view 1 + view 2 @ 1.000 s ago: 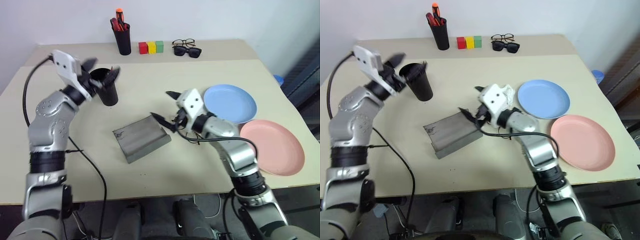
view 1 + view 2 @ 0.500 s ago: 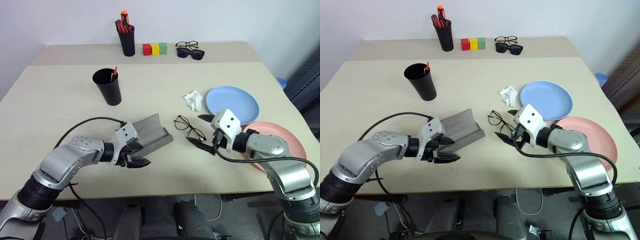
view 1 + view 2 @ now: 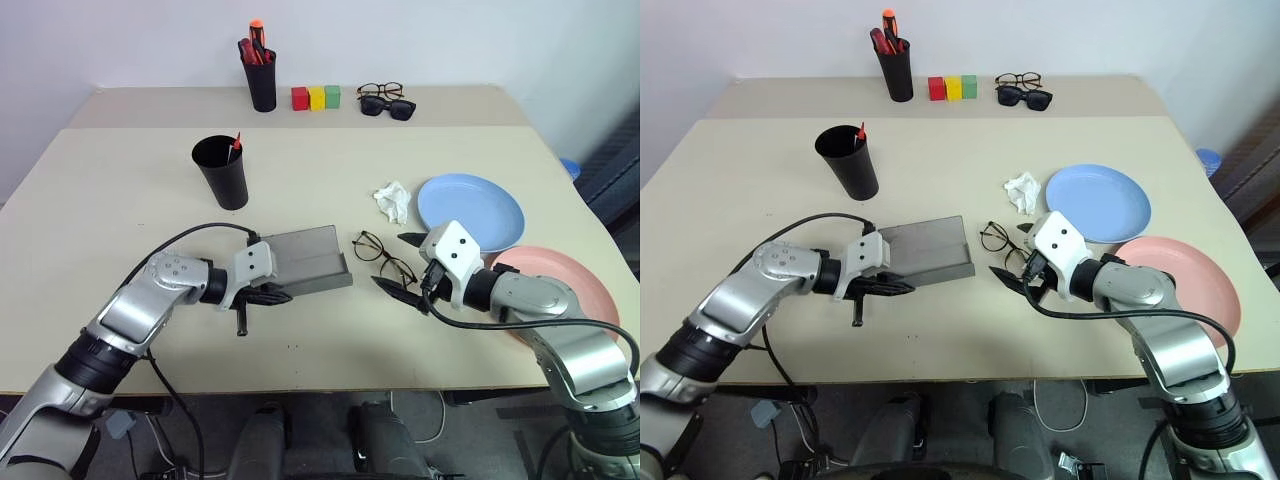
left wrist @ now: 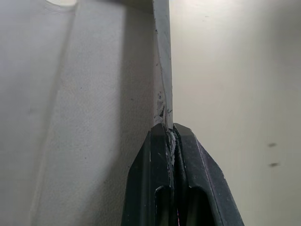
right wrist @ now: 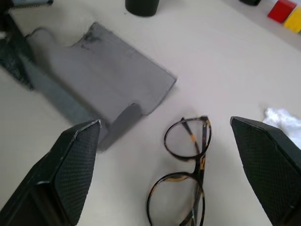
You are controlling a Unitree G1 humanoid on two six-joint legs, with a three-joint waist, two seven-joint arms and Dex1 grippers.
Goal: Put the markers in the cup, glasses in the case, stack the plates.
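Down from the cup and across to the case comes the left gripper, and where its fingers were spread a second ago they are now pinched flat on the near left edge of the grey case, the wrist view showing the thin wall caught right between the tips. Half a second back the case was tipped up on that edge; now it lies flatter, trough upward, near the middle of the desk. My read is that the clamp is there to steady the case so it cannot skid while something is slid into it. Over on the other side, the right gripper has pulled back toward the front right of the desk, and the wire-frame glasses it was covering a second ago lie in plain sight just beside the case's right end, lenses flat on the desk. Its jaws stand wide apart, holding nothing, one fingertip on each side of the frame as the wrist view has it, which looks like a line-up for the pick. A red marker tip pokes out of the black cup toward the back left. Blue plate and pink plate sit overlapping at the right edge, not yet stacked.
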